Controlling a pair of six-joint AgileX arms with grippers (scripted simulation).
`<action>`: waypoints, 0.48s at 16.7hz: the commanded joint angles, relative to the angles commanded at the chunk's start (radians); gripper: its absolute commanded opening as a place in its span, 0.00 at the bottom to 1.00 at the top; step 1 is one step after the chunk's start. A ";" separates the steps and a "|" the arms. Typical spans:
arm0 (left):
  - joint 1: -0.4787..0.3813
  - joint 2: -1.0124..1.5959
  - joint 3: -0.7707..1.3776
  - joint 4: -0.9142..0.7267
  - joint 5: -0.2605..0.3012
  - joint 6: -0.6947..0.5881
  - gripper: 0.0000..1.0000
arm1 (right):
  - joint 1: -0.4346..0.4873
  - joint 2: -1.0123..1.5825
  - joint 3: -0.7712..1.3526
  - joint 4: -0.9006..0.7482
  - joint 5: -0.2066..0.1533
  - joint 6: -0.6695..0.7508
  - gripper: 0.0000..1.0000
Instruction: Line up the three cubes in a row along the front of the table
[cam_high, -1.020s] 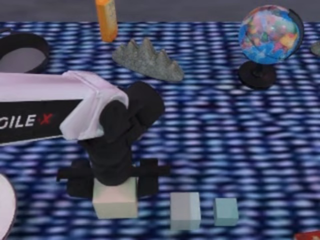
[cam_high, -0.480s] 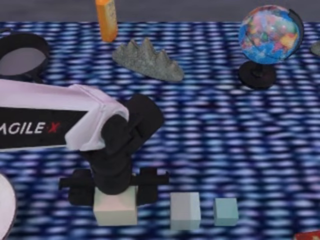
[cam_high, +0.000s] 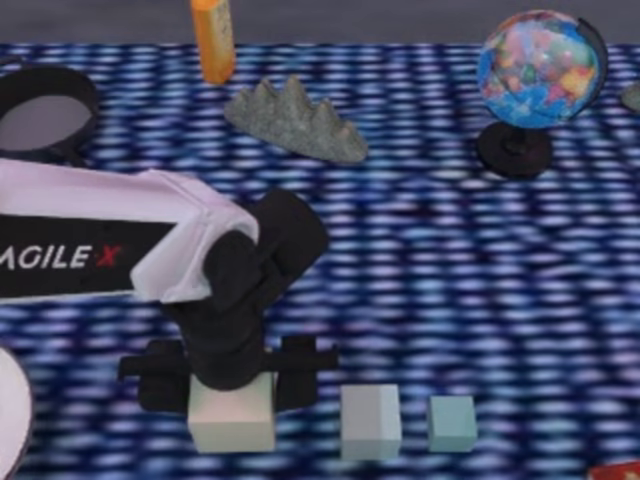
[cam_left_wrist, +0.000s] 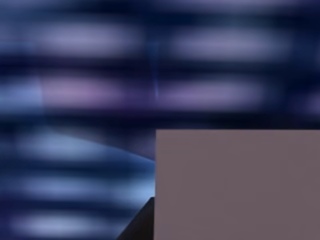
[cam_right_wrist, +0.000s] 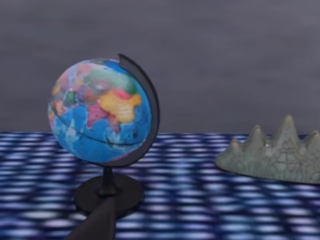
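Observation:
Three cubes stand in a row near the front edge of the table (cam_high: 450, 300): the large cream-pink cube (cam_high: 232, 425), the medium grey-lavender cube (cam_high: 371, 422) and the small teal-grey cube (cam_high: 452, 423). My left gripper (cam_high: 230, 383) reaches down over the large cube, with a black finger pressed against each side of it. In the left wrist view the large cube (cam_left_wrist: 235, 185) fills the lower right of the frame close up, one dark finger (cam_left_wrist: 142, 222) against its edge. My right arm is out of the top view. Its wrist view shows a single dark finger (cam_right_wrist: 102, 220) pointing toward the globe.
A jagged grey rock (cam_high: 295, 120) lies at the back centre, an orange bottle (cam_high: 213, 38) behind it. A globe (cam_high: 538, 75) on a black stand is at the back right. A black pan (cam_high: 45, 105) sits at the far left, and a red object (cam_high: 618, 470) at the front right corner.
My left gripper and the large cube shifted slightly toward the front edge early in the second, then held still. The other two cubes have not moved.

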 joint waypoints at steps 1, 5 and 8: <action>0.000 0.000 0.000 0.000 0.000 0.000 0.83 | 0.000 0.000 0.000 0.000 0.000 0.000 1.00; 0.000 0.000 0.000 0.000 0.000 0.000 1.00 | 0.000 0.000 0.000 0.000 0.000 0.000 1.00; 0.000 0.000 0.000 0.000 0.000 0.000 1.00 | 0.000 0.000 0.000 0.000 0.000 0.000 1.00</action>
